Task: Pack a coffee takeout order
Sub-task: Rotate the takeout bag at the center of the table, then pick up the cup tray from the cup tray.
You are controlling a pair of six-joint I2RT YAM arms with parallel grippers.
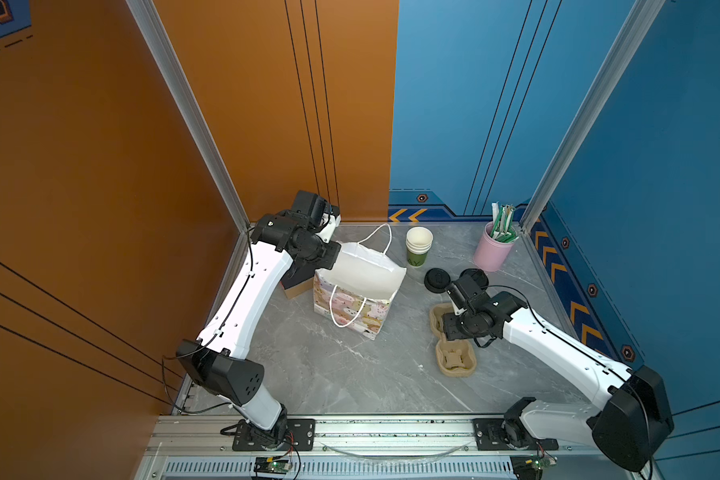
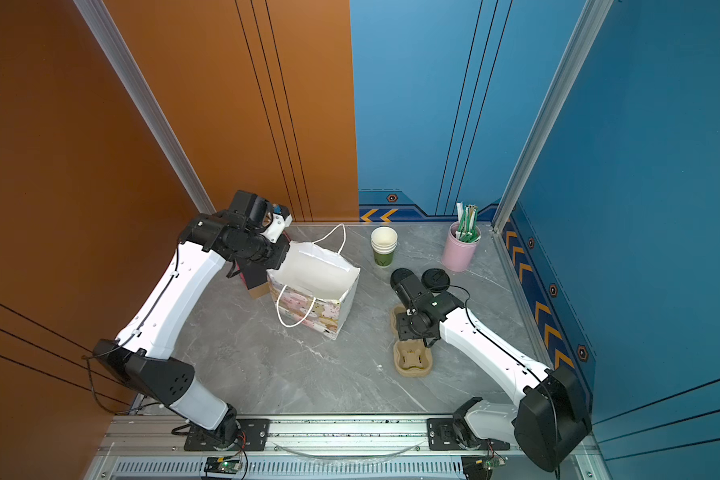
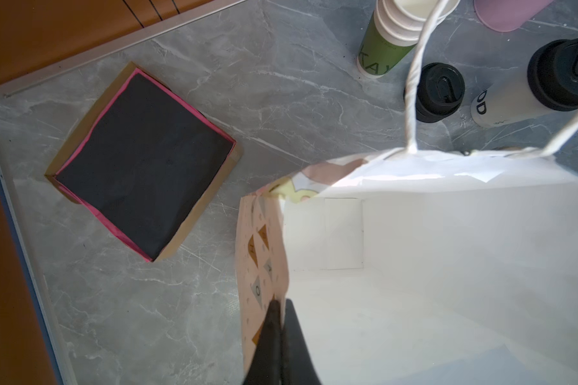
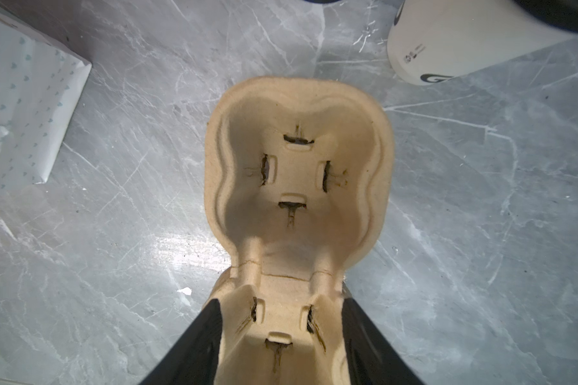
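While my left gripper (image 3: 281, 310) is clamped on the bag (image 3: 447, 266) wall, the black napkin (image 3: 144, 163) lies apart in its box (image 3: 95, 116). Lidded cup (image 3: 548, 76) stands just past my right gripper (image 4: 281, 296). Its jaws straddle the carrier (image 4: 297, 166); grip unclear. Straws (image 1: 504, 222) stand in the pink holder (image 1: 493, 253).

**Two eyes overhead, one camera on each wrist**

Both top views look steeply down from high above the near edge, well back, and share almost the whole desk (image 1: 350, 374). The left wrist camera hangs close over the open paper bag (image 3: 414, 266), looking into it, with the black napkins (image 3: 141, 166) beside. The right wrist camera sits very near the cup carrier (image 4: 294, 166), facing down. Both wrist views catch the white lidded cup (image 3: 508, 101).
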